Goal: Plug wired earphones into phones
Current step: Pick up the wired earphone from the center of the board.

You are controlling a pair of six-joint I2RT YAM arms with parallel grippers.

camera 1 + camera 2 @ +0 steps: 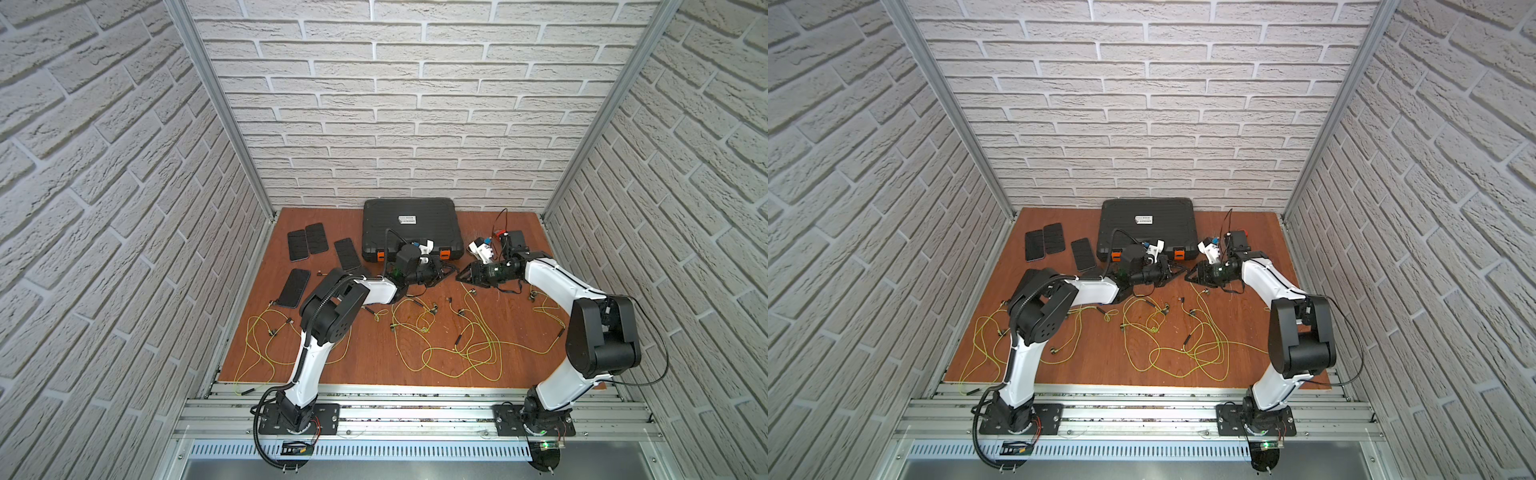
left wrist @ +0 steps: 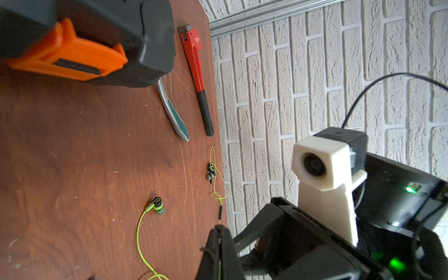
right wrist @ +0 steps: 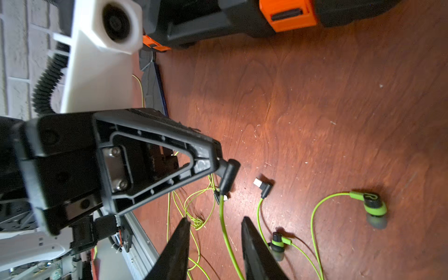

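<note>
left gripper (image 3: 216, 158) pinched shut on a black plug (image 3: 228, 178), its green cord (image 3: 223, 225) dangling through the right gripper (image 3: 214, 219), jaws parted, phones (image 1: 297, 245) lying flat beside the case (image 1: 409, 226)

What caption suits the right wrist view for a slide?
Left hand pinches the black angled plug of a thin yellow-green earphone cord; right hand open around the cord.

Both arms have glossy white shells, the left arm (image 1: 309, 370) and the right arm (image 1: 557, 282), joined by boxy black joint housings (image 1: 602, 332). A black corrugated conduit (image 3: 46, 82) runs up the left one. Black base plates (image 1: 328, 417) carry small screws. White printed camera mounts (image 2: 322, 167) sit at the wrists; the fingers (image 3: 150, 126) are black, ribbed triangles.
</note>
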